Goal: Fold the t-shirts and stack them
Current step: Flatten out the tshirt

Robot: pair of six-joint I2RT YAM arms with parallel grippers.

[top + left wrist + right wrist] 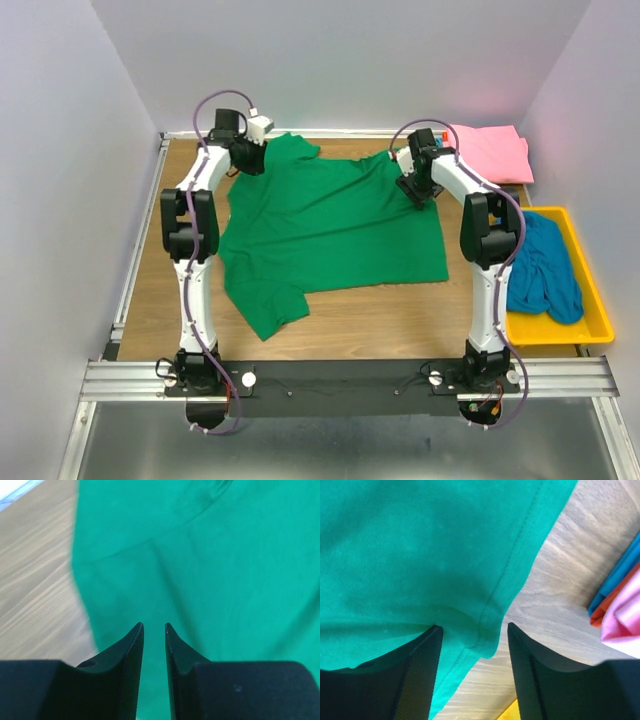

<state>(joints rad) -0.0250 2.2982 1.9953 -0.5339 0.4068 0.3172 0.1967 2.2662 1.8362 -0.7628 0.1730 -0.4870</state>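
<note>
A dark green t-shirt [330, 225] lay spread flat across the middle of the wooden worktop [150, 290]. The left gripper [250, 160] hung over the shirt's far left part, its fingers [132, 650] a narrow slit apart with nothing between them. The right gripper [418, 192] stood at the shirt's far right edge, fingers [420, 670] spread wide either side of a stitched corner, not clamping it. A folded pink t-shirt [490, 152] sat in the far right corner, and a crumpled teal-blue t-shirt [545, 265] lay in the yellow tray [597, 305]

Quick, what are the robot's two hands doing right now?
Left gripper: open a little, holding nothing.
Right gripper: open wide over the green t-shirt, holding nothing.
</note>
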